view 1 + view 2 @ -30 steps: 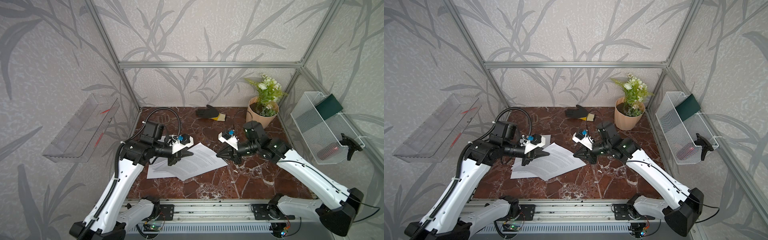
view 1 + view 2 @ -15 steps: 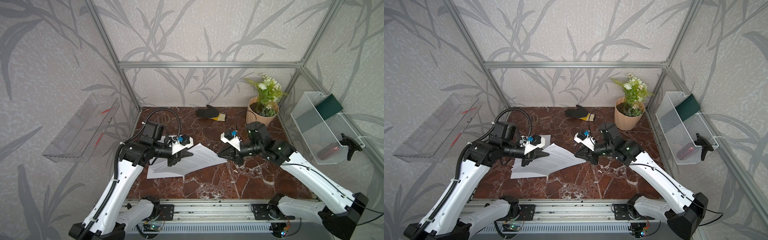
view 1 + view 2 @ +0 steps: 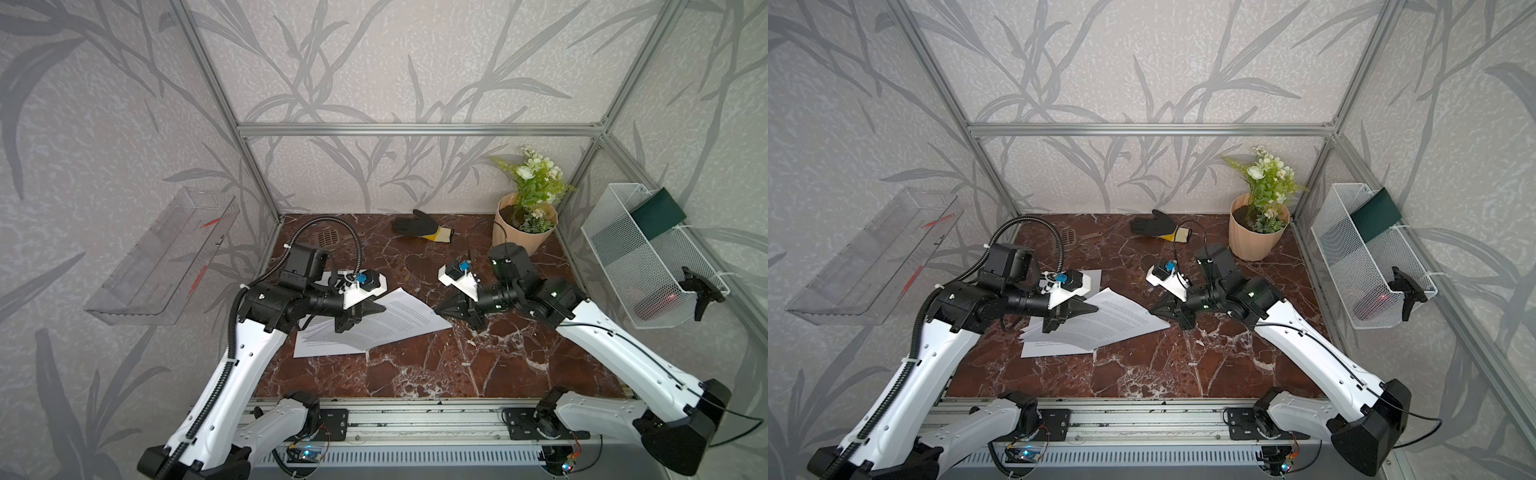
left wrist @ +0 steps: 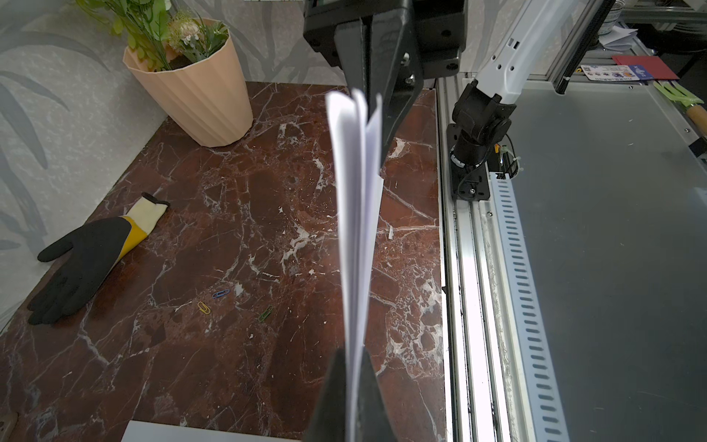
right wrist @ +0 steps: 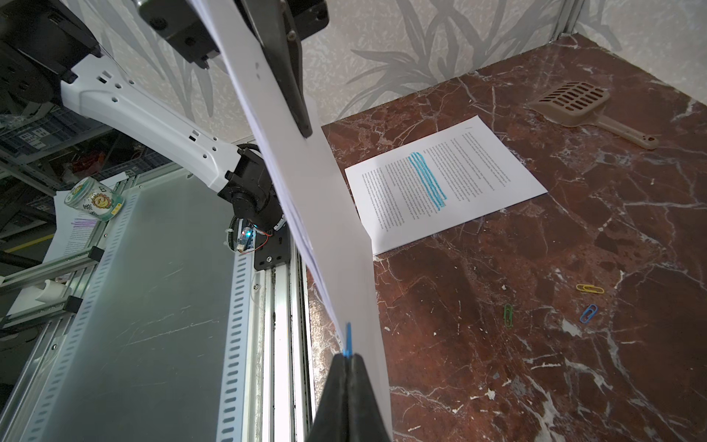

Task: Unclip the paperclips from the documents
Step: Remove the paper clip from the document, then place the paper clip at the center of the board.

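A stack of white printed documents [image 3: 399, 320] hangs in the air between my two grippers, its sheets fanned. My left gripper [image 4: 354, 354] is shut on one edge of this stack [image 4: 355, 214]. At the opposite corner my right gripper [image 5: 347, 358] is shut on a blue paperclip [image 5: 348, 338] that sits on the stack [image 5: 306, 180]. A second document with blue highlighted lines [image 5: 447, 180] lies flat on the marble. Three loose paperclips rest on the marble: yellow [image 5: 589, 288], blue [image 5: 588, 313] and green [image 5: 508, 315]. They also show in the left wrist view: yellow clip [image 4: 204, 307], blue clip [image 4: 221, 293], green clip [image 4: 265, 313].
A black and yellow glove [image 3: 419, 226] lies at the back. A peach plant pot [image 3: 521, 230] stands at the back right and a brown slotted scoop [image 5: 574, 105] at the back left. A wire basket [image 3: 648, 257] hangs on the right wall, a clear tray [image 3: 166, 257] on the left.
The held stack has changed shape between the grippers, its right corner pulled toward the right gripper and then settled. Both arms have barely moved.
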Motion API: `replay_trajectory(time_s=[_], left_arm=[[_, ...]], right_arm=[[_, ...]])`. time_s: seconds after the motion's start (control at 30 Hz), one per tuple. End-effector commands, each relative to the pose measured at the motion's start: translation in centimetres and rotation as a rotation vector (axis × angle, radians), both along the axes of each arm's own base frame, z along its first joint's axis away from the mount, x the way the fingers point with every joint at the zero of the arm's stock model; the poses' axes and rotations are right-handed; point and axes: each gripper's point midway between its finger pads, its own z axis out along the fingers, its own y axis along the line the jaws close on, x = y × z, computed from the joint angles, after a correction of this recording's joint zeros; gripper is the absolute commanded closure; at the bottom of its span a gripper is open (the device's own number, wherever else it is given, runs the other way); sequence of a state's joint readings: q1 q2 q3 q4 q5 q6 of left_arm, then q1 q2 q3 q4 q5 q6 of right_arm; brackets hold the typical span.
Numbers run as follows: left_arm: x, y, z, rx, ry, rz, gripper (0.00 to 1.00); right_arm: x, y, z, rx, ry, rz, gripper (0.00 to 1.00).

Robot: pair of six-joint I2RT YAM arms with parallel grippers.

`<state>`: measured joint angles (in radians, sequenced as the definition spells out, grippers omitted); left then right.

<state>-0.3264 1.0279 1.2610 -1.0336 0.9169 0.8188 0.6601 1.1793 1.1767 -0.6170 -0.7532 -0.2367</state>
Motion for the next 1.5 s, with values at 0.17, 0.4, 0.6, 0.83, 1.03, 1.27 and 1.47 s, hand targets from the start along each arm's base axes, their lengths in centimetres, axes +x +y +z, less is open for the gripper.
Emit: replay_trajectory(time_s=[0.17,0.4,0.6,0.83,1.03,1.27,1.47], left_arm=[[-0.6,0.2,-0.1,0.008,-0.010,-0.011,1.00],[-0.5,0.6,-0.2,0.030,-0.023,0.013,1.00],[0.2,1.0,-0.5,0.040,-0.054,0.069,1.00],[1.5,1.7,0.2,0.065,-0.099,0.155,1.00],[5.7,5.2,0.9,0.116,-0.193,0.492,1.00],[9.4,8.9,2.9,0.145,-0.274,0.788,1.00],[11.8,10.1,4.4,0.138,-0.285,0.921,1.00]], right_arm=[[0.4,-0.2,0.5,-0.022,-0.011,-0.029,1.00],[2.0,-1.0,1.0,-0.035,-0.020,-0.084,1.00],[3.0,-2.1,1.4,-0.026,-0.023,-0.130,1.00],[4.2,-2.2,-1.8,-0.082,0.060,-0.193,1.00],[7.1,-2.1,-6.2,-0.167,0.107,-0.304,1.00],[8.9,0.1,-10.5,-0.200,0.180,-0.313,1.00],[9.4,3.9,-15.2,-0.206,0.295,-0.327,1.00]])
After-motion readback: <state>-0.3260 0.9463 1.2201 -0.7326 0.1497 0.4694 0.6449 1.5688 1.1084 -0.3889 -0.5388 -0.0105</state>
